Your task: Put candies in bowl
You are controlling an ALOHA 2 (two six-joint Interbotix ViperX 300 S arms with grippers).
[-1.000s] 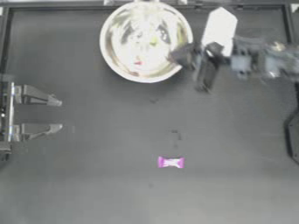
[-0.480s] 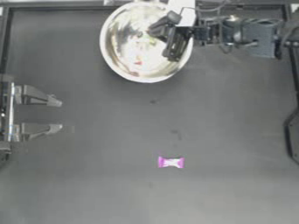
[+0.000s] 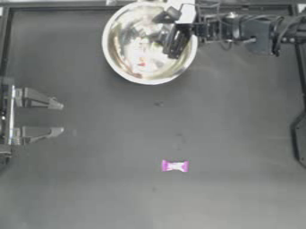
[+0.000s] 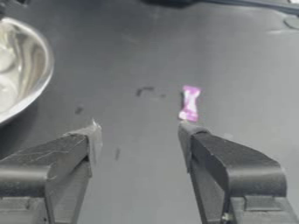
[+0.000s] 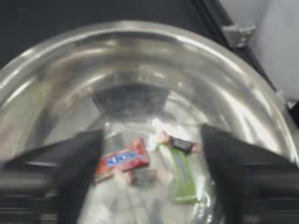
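One magenta candy [image 3: 174, 166], lengthwise left-right.

The right arm [image 3: 239, 31] is showing as a dark, blocky chain of black housings with thin black cables looping beside them, and a white block is sitting near its wrist. The right gripper [image 3: 170, 38] is showing two black, flat, tapering jaws with a wide gap between them. The left gripper [image 4: 140, 131] is showing two dark grey, wedge-shaped jaws with paler inner edges, spread well apart; from above they are appearing as two grey prongs on a pale bracket.
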